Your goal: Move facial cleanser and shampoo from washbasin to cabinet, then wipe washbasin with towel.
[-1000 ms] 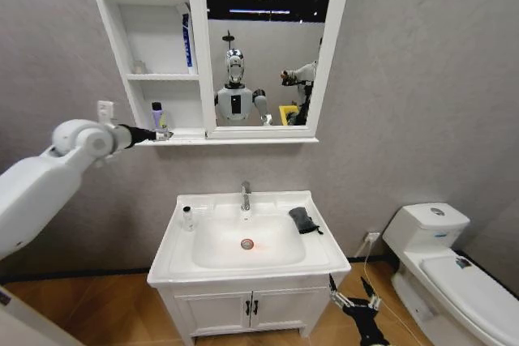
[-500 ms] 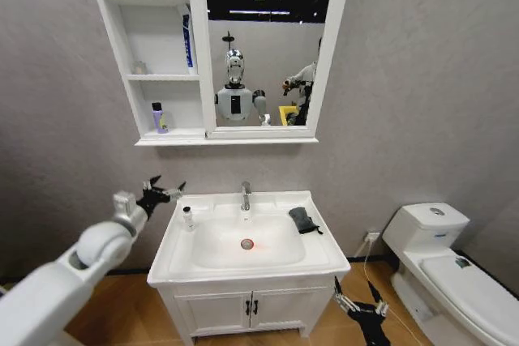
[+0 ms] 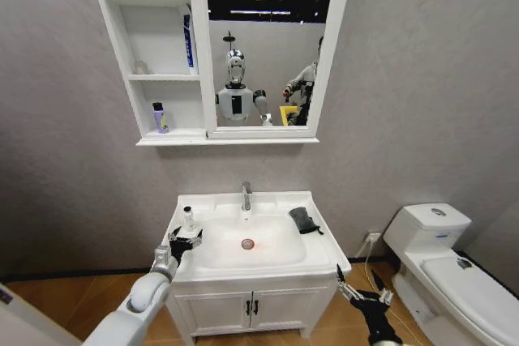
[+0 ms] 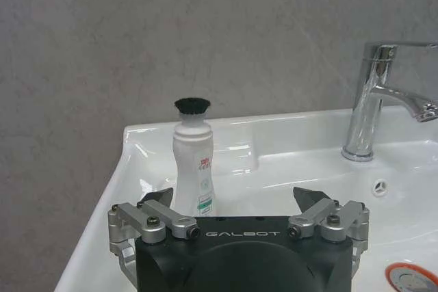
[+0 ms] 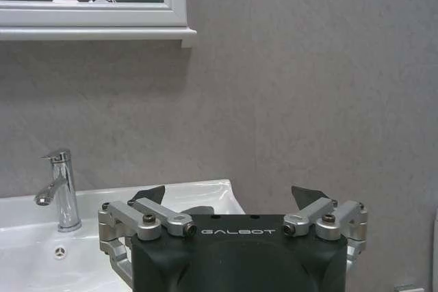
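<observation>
Left gripper point(image 3: 186, 240) hovers over the washbasin point(image 3: 312, 260) rim, jaws spread wide and empty, just short of the white bottle point(image 4: 193, 157) with the black cap — its label too small to read, only a red and a green mark show. "GALBOT" reads on both gripper bodies. A purple bottle point(image 3: 160, 117) stands in the cabinet point(image 3: 196, 54) bottom compartment. The towel point(image 3: 303, 219) lies on the basin's right rim. Right gripper point(image 3: 362, 285), fingers apart, hangs low beside the vanity point(image 3: 231, 310) — its arm cut off below.

A grey textured plaster wall point(image 3: 422, 79) backs a white ceramic toilet point(image 3: 442, 261) standing on a brown wooden floor point(image 3: 57, 305).
</observation>
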Motion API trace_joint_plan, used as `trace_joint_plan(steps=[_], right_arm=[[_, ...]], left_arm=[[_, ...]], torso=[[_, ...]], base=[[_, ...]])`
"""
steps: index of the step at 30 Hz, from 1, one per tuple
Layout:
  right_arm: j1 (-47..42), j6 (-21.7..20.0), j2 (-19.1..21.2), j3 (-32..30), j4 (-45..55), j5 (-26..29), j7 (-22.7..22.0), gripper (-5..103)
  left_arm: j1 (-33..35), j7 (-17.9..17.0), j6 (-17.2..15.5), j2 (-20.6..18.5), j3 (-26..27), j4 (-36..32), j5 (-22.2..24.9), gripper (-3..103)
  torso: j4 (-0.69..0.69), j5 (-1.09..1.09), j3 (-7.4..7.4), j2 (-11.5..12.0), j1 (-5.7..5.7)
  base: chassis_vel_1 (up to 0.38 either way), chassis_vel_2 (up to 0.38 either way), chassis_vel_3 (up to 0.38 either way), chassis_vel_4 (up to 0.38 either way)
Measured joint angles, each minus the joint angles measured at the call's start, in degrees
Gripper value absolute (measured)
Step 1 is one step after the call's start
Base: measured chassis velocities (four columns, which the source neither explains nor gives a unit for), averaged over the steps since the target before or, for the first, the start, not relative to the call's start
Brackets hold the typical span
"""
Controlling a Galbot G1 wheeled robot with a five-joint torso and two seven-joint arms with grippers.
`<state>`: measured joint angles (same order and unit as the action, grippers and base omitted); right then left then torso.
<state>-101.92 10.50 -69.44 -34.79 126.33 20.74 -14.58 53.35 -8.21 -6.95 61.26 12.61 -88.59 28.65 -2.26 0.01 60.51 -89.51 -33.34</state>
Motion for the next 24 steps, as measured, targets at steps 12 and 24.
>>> trace_joint_plan(steps=[12, 24], right_arm=[[-0.4, -1.4, 1.0, 0.4, 2.3, -0.5, 0.0, 100], [-0.5, -0.9, 1.2, 0.1, 1.2, -0.5, -0.1, 100]], left_arm=[[-7.9, 0.7, 3.6, 5.6, -0.1, 11.2, -3.5, 99], [-14.4, -2.1, 5.2, 8.4, -0.1, 19.1, -5.1, 78]], torso=[[-0.02, 0.0, 0.0, 0.0, 0.0], [-0.02, 0.0, 0.0, 0.0, 0.0]], base=[[0.0, 0.0, 0.0, 0.0], [0.0, 0.0, 0.0, 0.0]])
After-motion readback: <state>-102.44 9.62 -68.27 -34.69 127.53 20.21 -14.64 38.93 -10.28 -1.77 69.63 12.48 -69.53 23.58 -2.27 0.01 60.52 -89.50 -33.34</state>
